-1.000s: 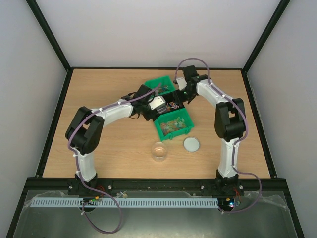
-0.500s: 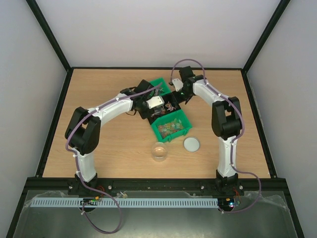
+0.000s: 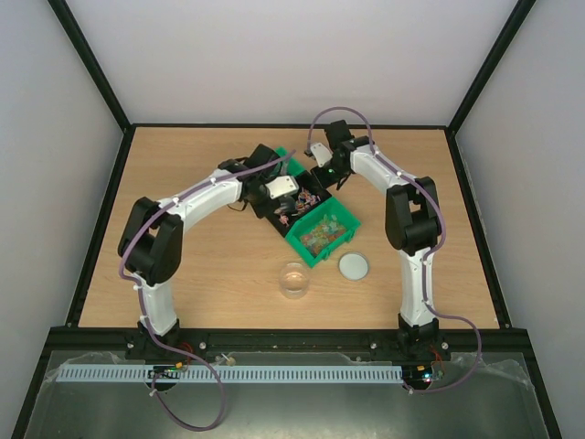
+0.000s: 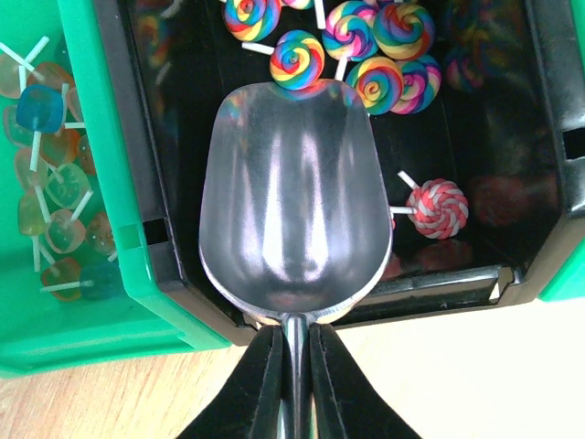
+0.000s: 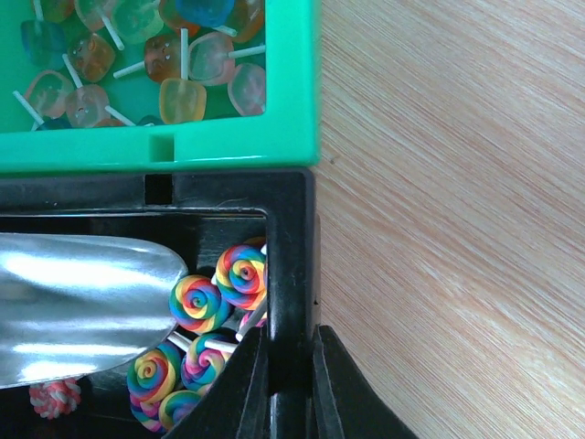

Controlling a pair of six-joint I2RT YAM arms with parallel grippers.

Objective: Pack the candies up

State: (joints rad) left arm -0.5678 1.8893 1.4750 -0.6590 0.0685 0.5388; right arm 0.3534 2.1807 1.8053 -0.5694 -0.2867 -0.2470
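The candies lie in three joined bins. Rainbow swirl lollipops (image 4: pixel 379 82) and one red-white swirl (image 4: pixel 441 207) are in the black bin (image 3: pixel 294 212). Translucent square sweets on sticks (image 5: pixel 183 73) fill the green bin (image 3: pixel 322 229) beside it. My left gripper (image 4: pixel 294 334) is shut on the handle of a metal scoop (image 4: pixel 292 206), whose empty bowl rests inside the black bin just short of the lollipops. My right gripper (image 5: pixel 291 334) is shut on the black bin's side wall (image 5: pixel 291 256), with rainbow lollipops (image 5: pixel 242 274) just inside that wall.
A clear jar (image 3: pixel 294 279) stands open on the wooden table in front of the bins, with a round white-grey lid (image 3: pixel 354 266) to its right. A second green bin (image 3: pixel 281 154) shows behind the black one. Black frame rails edge the table.
My right gripper still holds the black bin's wall. The joined bins have turned slightly. The left gripper still holds the scoop in the black bin.
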